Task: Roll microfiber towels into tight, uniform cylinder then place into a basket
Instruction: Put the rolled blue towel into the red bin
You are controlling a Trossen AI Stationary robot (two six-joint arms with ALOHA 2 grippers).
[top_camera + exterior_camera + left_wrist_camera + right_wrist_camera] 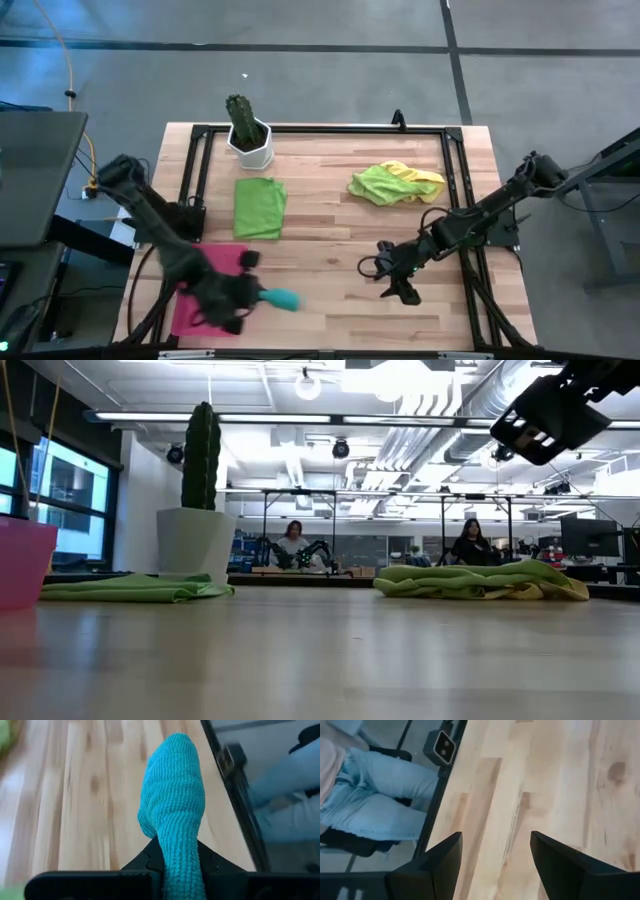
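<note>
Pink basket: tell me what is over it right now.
Above the pink basket, the left end effector is shut on the rolled teal towel, which sticks out past the basket's edge over bare wood. The arm covers much of the basket, so anything lying inside there cannot be seen.

A broad strip of bare surface (pixel 330 250) is left open through the middle. The far left is blocked by the potted cactus (pixel 248 135), with the flat green towel (pixel 260 207) lying just near of it. The far right is taken by the heaped lime and yellow towels (pixel 395 183). The near left is occupied by the pink basket (pixel 185 310), the near right by the right tool (pixel 395 280).
</note>
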